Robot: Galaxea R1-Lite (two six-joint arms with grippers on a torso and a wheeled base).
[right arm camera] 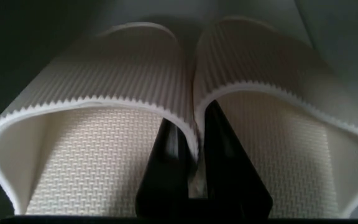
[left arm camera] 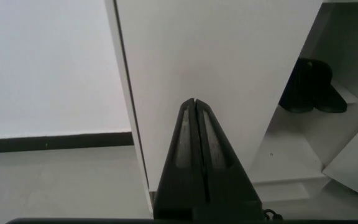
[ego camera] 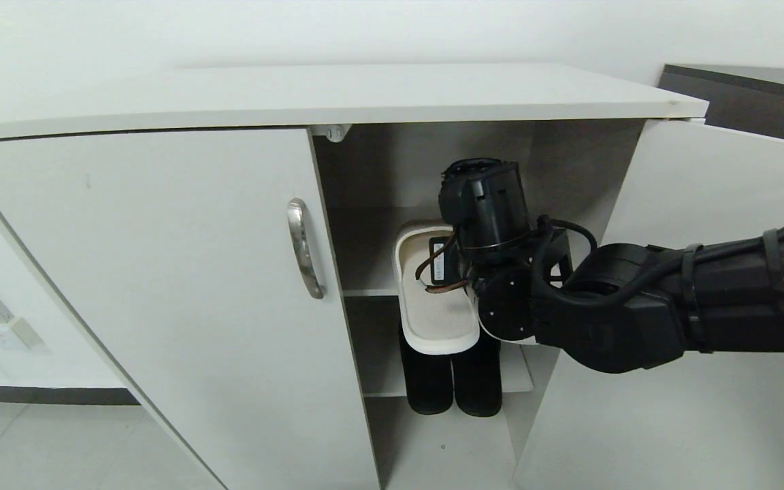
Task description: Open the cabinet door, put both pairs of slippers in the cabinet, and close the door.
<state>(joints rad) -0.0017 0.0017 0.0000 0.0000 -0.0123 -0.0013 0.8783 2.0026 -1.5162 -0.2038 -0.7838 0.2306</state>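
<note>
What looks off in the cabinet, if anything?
The black slippers appear to overhang the lower shelf's front edge, which might block the door. The white slippers, pinched in the right gripper, jut out past the shelf above.

Two slipper pairs in your white wooden cabinet (ego camera: 337, 95).
Your right hand (right arm camera: 194, 155) holds the cream ribbed foam slippers (ego camera: 433, 320) above the black ribbed slippers (ego camera: 450, 381) on the lower shelf (ego camera: 382, 386), right of the closed door (ego camera: 160, 272).
</note>
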